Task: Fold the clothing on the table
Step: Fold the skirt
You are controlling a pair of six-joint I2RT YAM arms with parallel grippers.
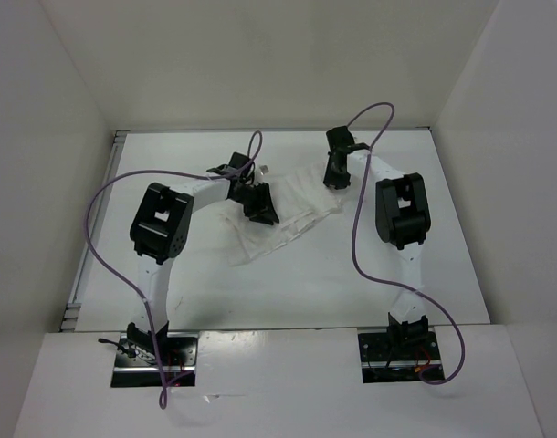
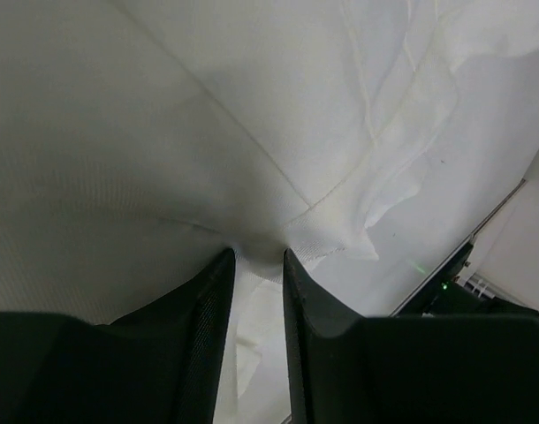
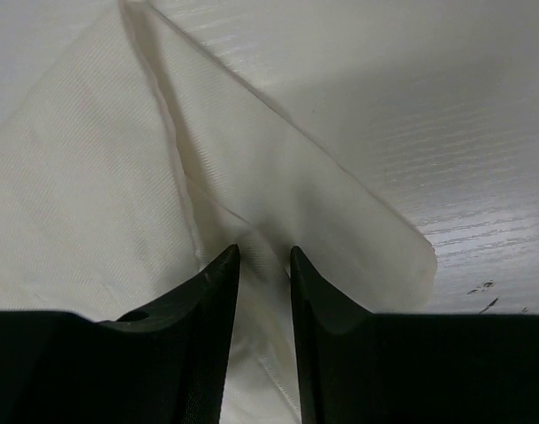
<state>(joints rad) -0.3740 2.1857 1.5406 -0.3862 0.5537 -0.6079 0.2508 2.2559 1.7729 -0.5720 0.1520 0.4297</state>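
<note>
Clothing (image 1: pixel 288 214) was found spread on the far middle of the table (image 1: pixel 306 292), well apart from the arm bases. Its long axis was laid diagonally, one end near-left and the other far-right. Both grippers were placed on it. The left gripper (image 1: pixel 260 210) was set around the middle of the cloth. In its wrist view, cloth was seen beneath the part-open fingertips (image 2: pixel 218 278), so no pinch on the clothing was read yet. The right gripper (image 1: pixel 337 173) was set at the far-right corner. A raised fold was seen running straight into the gap between its fingertips (image 3: pixel 218 276), so a grip on the clothing was judged there, without certainty. Much of the fabric was seen lying between the grippers and on the far side of the left one. The left arm was judged nearer the near-left end, the right arm nearer the far corner. Slack between the two grippers was judged the thing to be watched.
</note>
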